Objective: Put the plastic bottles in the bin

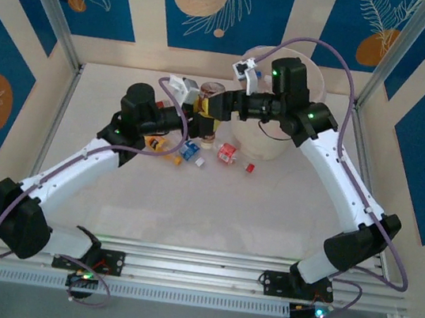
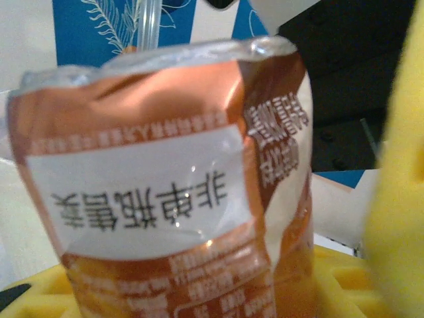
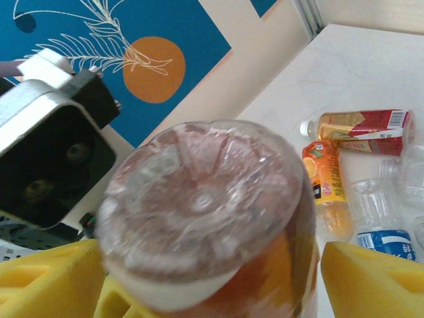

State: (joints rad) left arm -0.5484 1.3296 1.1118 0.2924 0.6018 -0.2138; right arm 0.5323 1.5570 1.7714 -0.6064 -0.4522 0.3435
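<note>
**Bottle (image 1: 212, 92) held between two grippers beside the bin (image 1: 272, 142)**

Seen from above, both arms reach in to one spot at about 12 o'clock from the table's (image 1: 284, 218) middle. The left gripper (image 1: 196, 121) comes in from 8 o'clock and is clamped narrowly on the bottle. On the left wrist camera the crumpled orange-brown label with its white patch sits very close, with yellow pads (image 2: 397, 199) at its right side and beneath it.

The right gripper (image 1: 217, 105) comes in from 3 o'clock and meets the same bottle. Its wrist camera looks straight onto the bottle's clear, ribbed base. The jaws stand wide on either side. The right pad (image 3: 371, 278) is clear of the bottle with a gap showing, while the left pad (image 3: 53, 281) is just beside it; whether that one touches, I cannot tell.

The white bin stands at 1 o'clock from the table's middle, just to the right of the held bottle and partly behind the right arm.

Loose bottles (image 1: 228, 153) lie on the table at 6 o'clock from the held one, near the bin's foot. Among them are a red-labelled one, a blue-labelled one (image 1: 190, 152) and an orange one (image 1: 155, 144).
</note>
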